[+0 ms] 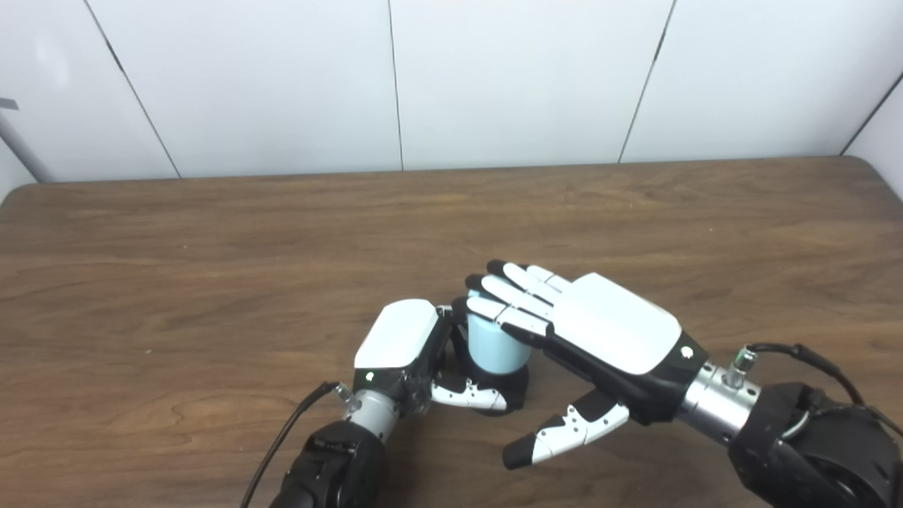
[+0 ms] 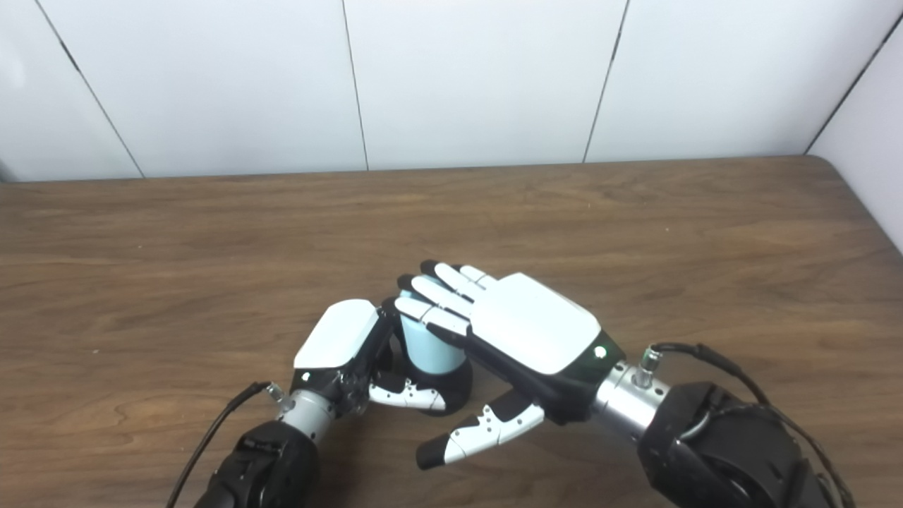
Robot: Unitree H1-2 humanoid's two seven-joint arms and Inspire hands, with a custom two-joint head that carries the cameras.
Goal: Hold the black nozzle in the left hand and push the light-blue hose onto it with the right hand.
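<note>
Fingers (image 1: 518, 296) on the right hand (image 1: 607, 331) are stretched out flat and held pretty much side by side, laid over the top of the light-blue hose (image 1: 494, 346), with the thumb sticking out low and away from it, pinching nothing. So that hand is flat on the piece, not wrapped around it. The left hand (image 1: 405, 346) is curled in from the other side, its thumb hooked around the front of the black nozzle (image 1: 511, 395) at the base, and the rest of its fingers tucked behind where I can't really see them. The hose piece stands upright, near the front middle of the wooden table (image 1: 211, 268), squeezed between the two hands, with the dark nozzle part showing just below it. Whether the hose is fully seated on the nozzle I can't tell, though the hose's lower rim is in view above the left thumb. The hose's top is hidden under the right fingers. Around it all, just bare wood grain and white wall panels (image 1: 494, 77) behind the table's far edge. A black cable (image 1: 282, 437) trails off the left wrist, and another loops at the right wrist; both forearms get cut off at the bottom edge.
</note>
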